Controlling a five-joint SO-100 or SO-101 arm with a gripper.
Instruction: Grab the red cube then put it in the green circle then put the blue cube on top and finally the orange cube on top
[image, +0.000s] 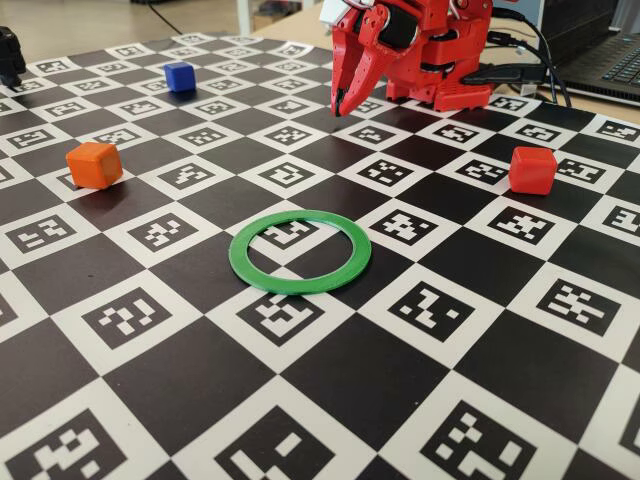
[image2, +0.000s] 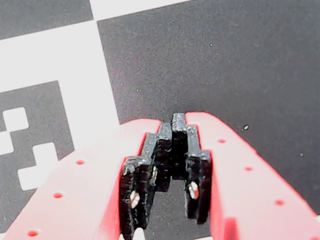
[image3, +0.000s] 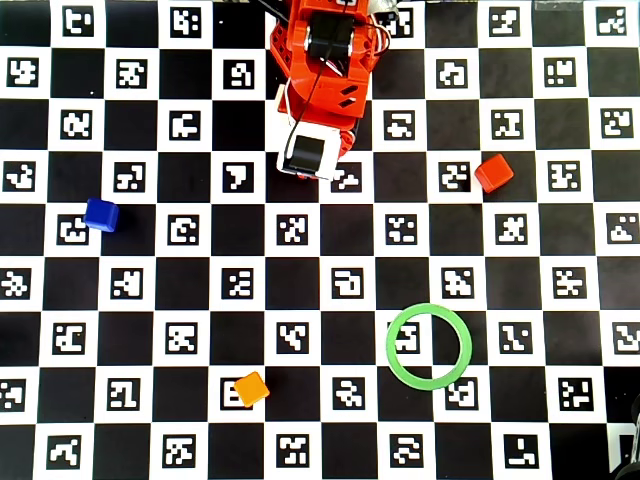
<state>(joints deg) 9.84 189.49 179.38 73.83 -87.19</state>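
Lying nearest the fixed camera, the green circle (image: 300, 251) rests flat on the checkerboard mat (image: 380, 390), its hollow centre showing only the printed squares beneath; no cube sits inside it; in the overhead view the same ring (image3: 429, 346) appears at lower right. Farther back in the fixed view, the orange cube (image: 94, 164) stands at the left and the red cube (image: 532, 169) at the right, each well apart from the ring and from one another; overhead, the orange cube (image3: 251, 388) lies left of the ring and the red cube (image3: 494, 172) above it. Farther still, the blue cube (image: 179, 76) sits near the far left part of the mat; overhead (image3: 101, 214) it is at mid-left, alone. At the far edge the red gripper (image: 345, 104) points down, just above the mat, clear of all three cubes; in the wrist view its tips (image2: 176, 125) meet, black pads pressed together, nothing between them, over a dark square.
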